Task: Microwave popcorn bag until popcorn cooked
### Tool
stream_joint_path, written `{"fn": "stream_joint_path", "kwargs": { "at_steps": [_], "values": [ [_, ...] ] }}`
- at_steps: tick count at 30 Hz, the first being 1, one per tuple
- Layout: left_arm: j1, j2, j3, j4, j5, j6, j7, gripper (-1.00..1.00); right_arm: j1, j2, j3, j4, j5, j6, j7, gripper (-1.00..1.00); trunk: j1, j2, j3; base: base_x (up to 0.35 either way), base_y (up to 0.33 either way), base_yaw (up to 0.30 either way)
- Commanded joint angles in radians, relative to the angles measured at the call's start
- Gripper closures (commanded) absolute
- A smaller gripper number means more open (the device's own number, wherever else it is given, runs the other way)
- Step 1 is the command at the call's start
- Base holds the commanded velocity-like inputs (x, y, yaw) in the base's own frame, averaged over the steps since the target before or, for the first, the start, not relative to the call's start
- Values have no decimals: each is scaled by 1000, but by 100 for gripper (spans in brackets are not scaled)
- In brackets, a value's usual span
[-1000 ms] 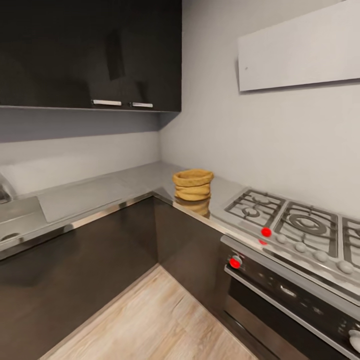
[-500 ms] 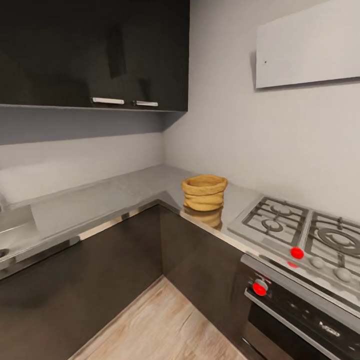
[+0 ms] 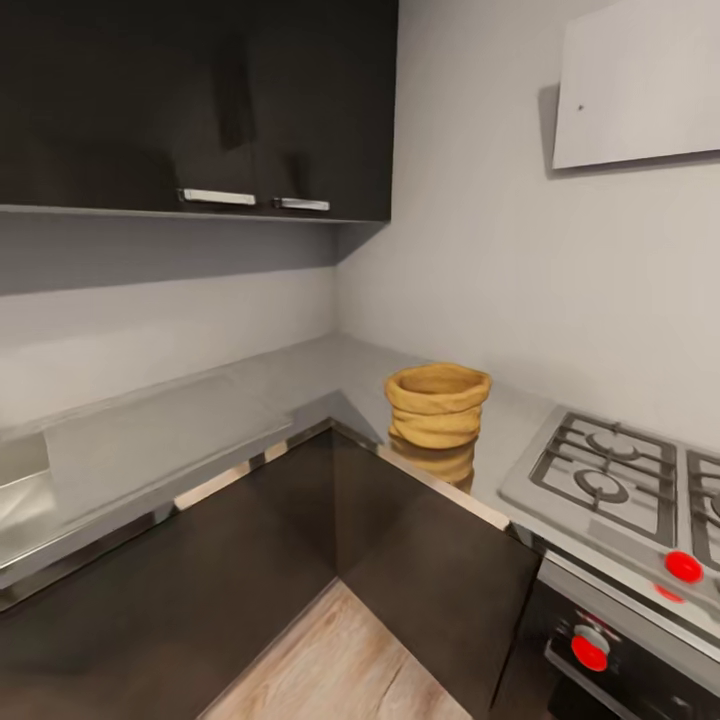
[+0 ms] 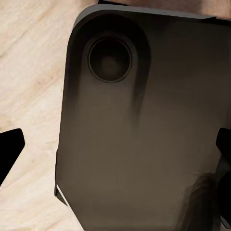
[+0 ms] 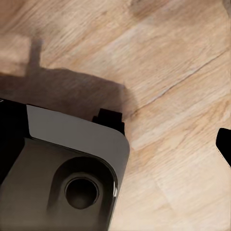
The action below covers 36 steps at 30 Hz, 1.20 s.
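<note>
The popcorn bag, a squat orange-tan sack with a rolled rim, stands upright on the grey countertop near the inner corner, just left of the gas hob. Its inside is hidden, and so is the popcorn. The microwave is out of view. In the left wrist view, my left gripper hangs open over the robot's dark base, one black fingertip at each side. My right gripper is also spread wide over the wooden floor, with one fingertip showing. Both grippers hold nothing and are far from the bag.
The steel gas hob with red knobs lies right of the bag, with the oven front below. Dark upper cabinets overhang the left counter run. A white hood hangs above the hob. Wooden floor fills the corner between the cabinet fronts.
The head camera has moved closer and turned left. The bag now sits larger and further right in the picture, and the hob has slid toward the right edge. The bag itself has not moved.
</note>
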Motion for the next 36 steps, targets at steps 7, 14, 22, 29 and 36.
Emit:
{"fn": "stream_joint_path", "kwargs": {
  "at_steps": [7, 14, 22, 29, 36],
  "values": [
    [0, -1, -1, -1, 7, -3, 2, -100, -1, -1, -8, 3, 8, -6, 0, -100, 1, 0, -1, 306, 144, 0],
    [0, -2, 0, -1, 5, -5, 11, -100, -1, 0, -8, 3, 6, -5, -3, -100, 1, 0, -1, 35, 11, 0],
    [0, -2, 0, -1, 39, -6, 13, -100, -1, -1, -10, 3, 3, -2, -6, -100, -26, 49, 21, 0, 0, 0],
    [0, -2, 0, -1, 40, -6, 13, -100, -1, -7, -11, 3, 2, 0, -7, -100, -42, 77, 34, 0, 0, 0],
    [0, -2, 0, -1, 40, -6, 13, -100, -1, -4, -10, 3, 2, 2, -5, -100, -45, 84, 37, 0, 0, 0]
  ]
}}
